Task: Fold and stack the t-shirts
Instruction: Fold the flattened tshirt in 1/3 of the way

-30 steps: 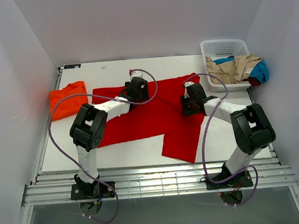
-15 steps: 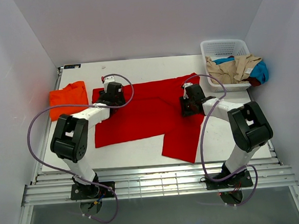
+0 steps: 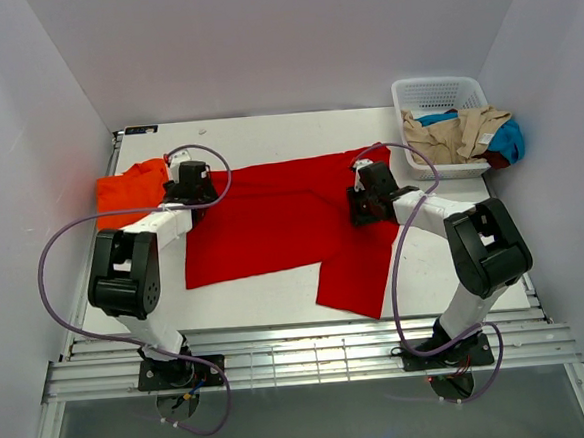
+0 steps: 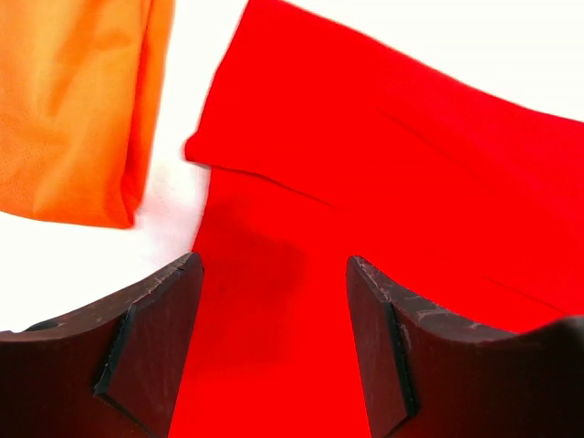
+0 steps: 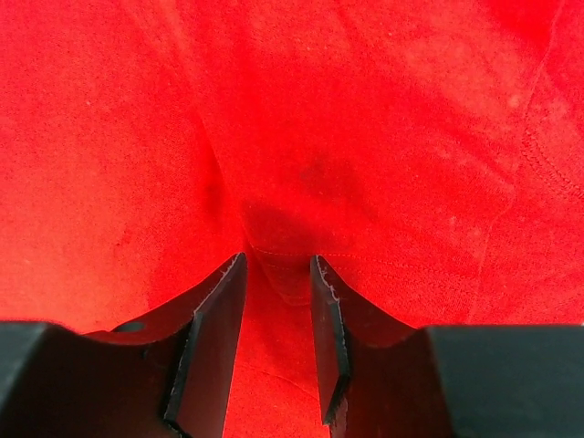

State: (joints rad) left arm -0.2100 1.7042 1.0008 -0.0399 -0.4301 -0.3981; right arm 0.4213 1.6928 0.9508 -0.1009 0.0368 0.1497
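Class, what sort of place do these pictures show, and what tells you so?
Likely a robotics test cell: blank white walls box in a table, left arm and right arm bolted at its edge.

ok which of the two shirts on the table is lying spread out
The red t-shirt: it lies opened out across the middle of the table. The orange t-shirt is a small compact bundle at the table's left edge.

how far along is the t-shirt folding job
Done: the bright orange cloth t-shirt looks folded at the left. In hand: the large bright red cloth t-shirt lies spread, right pincer part open just over it, left pincer open over its left edge. Left: folding it and stacking both.
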